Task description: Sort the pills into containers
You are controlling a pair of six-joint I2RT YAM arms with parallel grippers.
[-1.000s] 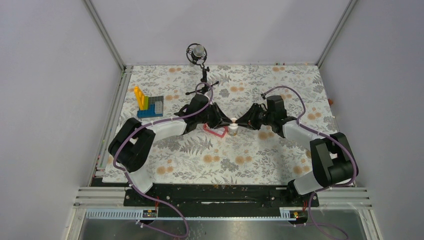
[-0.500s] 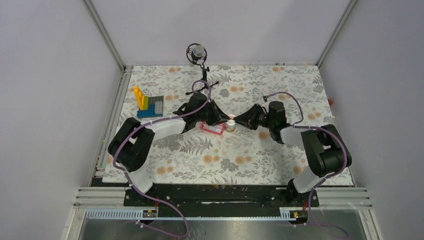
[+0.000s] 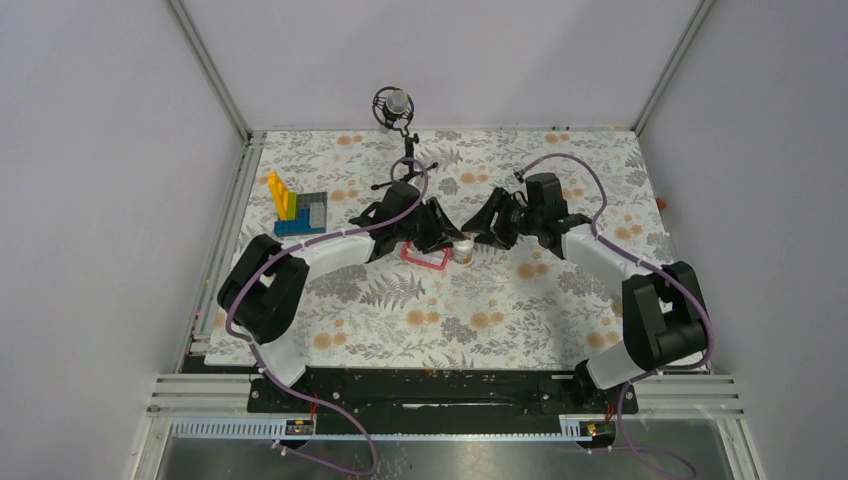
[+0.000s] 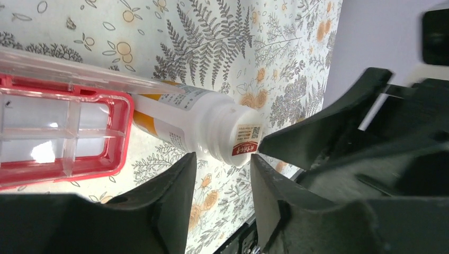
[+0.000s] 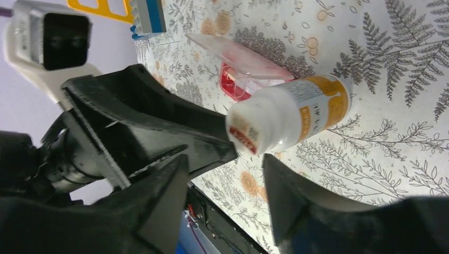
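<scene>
Overlapping the bottle (image 4: 207,123), the clear lid (image 4: 79,71) leaves its base in view.

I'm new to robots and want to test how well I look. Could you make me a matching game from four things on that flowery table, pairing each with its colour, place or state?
Things
1. white-capped bottle
2. pink box
3. toy-brick block
4. round black device on a stand

Descriptions
A. blue, yellow and grey
B. at the very back
C. standing upright, orange label
D. clear lid open

Pairs: 1-C, 2-D, 3-A, 4-B
</scene>
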